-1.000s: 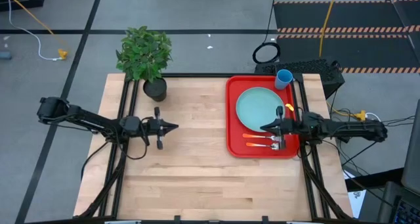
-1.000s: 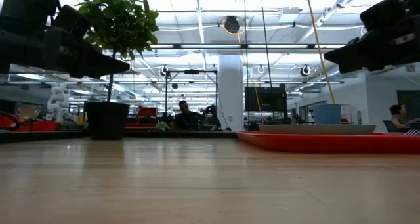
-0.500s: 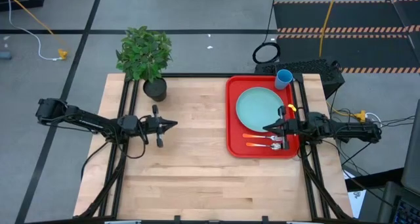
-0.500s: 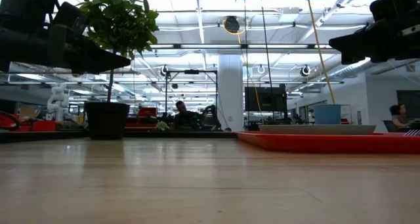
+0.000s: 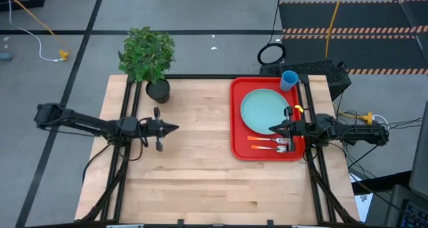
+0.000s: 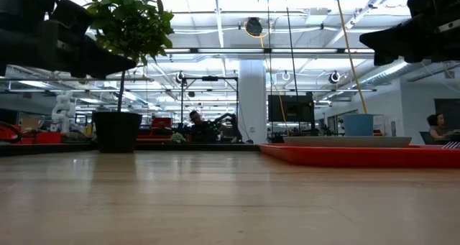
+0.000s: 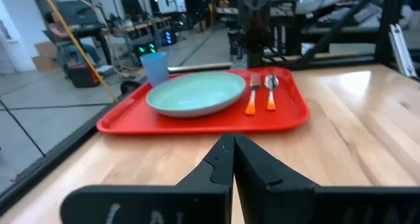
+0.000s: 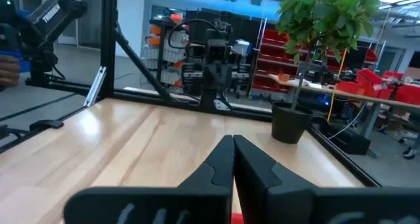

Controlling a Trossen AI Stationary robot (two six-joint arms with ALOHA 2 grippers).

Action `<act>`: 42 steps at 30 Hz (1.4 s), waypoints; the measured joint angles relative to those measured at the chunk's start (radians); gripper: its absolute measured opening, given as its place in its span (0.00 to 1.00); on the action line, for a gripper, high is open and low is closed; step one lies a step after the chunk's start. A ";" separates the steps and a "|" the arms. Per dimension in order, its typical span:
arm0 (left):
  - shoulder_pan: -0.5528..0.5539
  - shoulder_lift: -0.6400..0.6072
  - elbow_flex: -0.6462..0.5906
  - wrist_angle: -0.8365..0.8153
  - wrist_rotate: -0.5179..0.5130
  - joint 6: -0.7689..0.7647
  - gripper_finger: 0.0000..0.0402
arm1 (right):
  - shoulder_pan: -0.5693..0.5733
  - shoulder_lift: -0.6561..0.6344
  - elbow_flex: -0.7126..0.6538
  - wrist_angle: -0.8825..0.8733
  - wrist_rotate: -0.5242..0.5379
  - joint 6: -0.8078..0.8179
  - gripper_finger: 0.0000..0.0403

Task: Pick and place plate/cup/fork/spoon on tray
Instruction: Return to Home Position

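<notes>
The red tray (image 5: 237, 131) lies at the table's right. On it rest the pale turquoise plate (image 5: 262, 110), the bright blue cup (image 5: 289, 79) at its far right corner, and the orange-handled fork (image 5: 266, 138) and spoon (image 5: 267, 146) side by side near its near edge; all show in the left wrist view too, with the plate (image 7: 195, 93), cup (image 7: 156, 67), fork (image 7: 252, 92) and spoon (image 7: 270, 91). My right gripper (image 5: 271, 129) is shut and empty, raised above the tray's right part. My left gripper (image 5: 176, 128) is shut and empty, raised above the table's left half.
A potted plant (image 5: 150, 57) stands at the table's far left. Bare wooden tabletop (image 5: 194, 168) stretches between the arms and along the near edge. People sit in the room beyond the table.
My right gripper has risen a little above the tray. My left gripper has risen slightly. Nothing on the tray has moved.
</notes>
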 joint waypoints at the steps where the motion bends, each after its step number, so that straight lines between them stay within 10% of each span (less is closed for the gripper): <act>1: 0.000 -0.020 0.000 -0.030 0.010 0.000 0.02 | 0.000 0.000 0.000 -0.001 0.000 0.000 0.00; 27: 0.000 -0.644 0.001 -0.623 0.098 0.080 0.02 | 0.000 0.000 0.000 0.010 0.001 0.000 0.00; 42: 0.000 -0.680 0.002 -0.630 0.101 0.090 0.04 | 0.000 0.000 0.000 0.010 0.001 0.000 0.00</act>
